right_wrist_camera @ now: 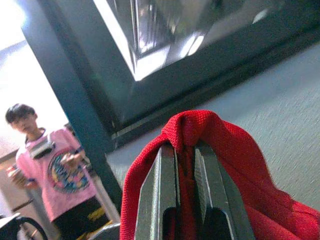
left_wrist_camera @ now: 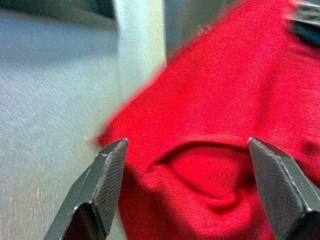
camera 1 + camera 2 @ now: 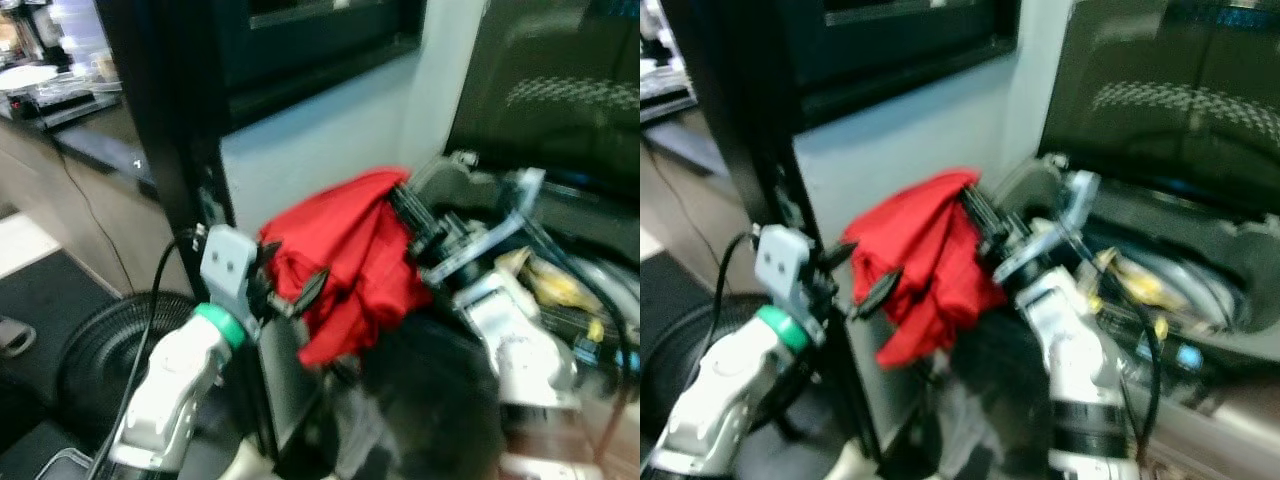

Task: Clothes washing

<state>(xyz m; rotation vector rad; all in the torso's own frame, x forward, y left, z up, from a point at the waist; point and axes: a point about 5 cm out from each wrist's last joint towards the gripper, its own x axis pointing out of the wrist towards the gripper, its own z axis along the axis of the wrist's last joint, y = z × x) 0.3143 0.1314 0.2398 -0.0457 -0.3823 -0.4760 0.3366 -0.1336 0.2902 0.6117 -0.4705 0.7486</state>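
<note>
The cloth (image 3: 345, 262) in the middle of the frame is bright red all over. The right gripper (image 1: 185, 150) and the left gripper (image 2: 187, 167) have black fingers. The left arm (image 3: 170, 385) at the lower left is silver-white with a green ring. The wall (image 3: 310, 135) is pale grey-blue. A person's shirt (image 1: 57, 175) is pink with a round picture.

Looking forward and down from the head in both eye views onto the same red cloth (image 3: 345, 260), seen very near along the left claw (image 2: 186, 150) and up along the right claw (image 1: 186, 152) from the wrists.
</note>
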